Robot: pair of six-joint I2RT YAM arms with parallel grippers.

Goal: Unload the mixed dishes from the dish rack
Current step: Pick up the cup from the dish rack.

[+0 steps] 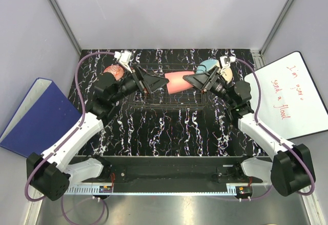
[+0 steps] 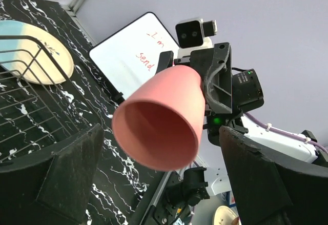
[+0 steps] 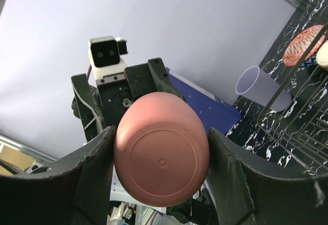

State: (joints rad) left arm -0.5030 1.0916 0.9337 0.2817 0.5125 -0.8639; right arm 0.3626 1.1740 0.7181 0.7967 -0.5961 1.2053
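The salmon-pink cup (image 1: 177,83) hung above the dish rack (image 1: 169,104), its narrow base pinched in the right tool (image 1: 191,80) while the left tool (image 1: 162,84) gaped wide before its mouth — light, stiff and slick, I judged, best gripped near the rim.

The cup (image 1: 177,83) is salmon-pink, the table (image 1: 169,133) black-and-white marbled.

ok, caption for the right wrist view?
Right gripper grips the salmon-pink cup, base toward the camera; lavender cup and dish rack at right.
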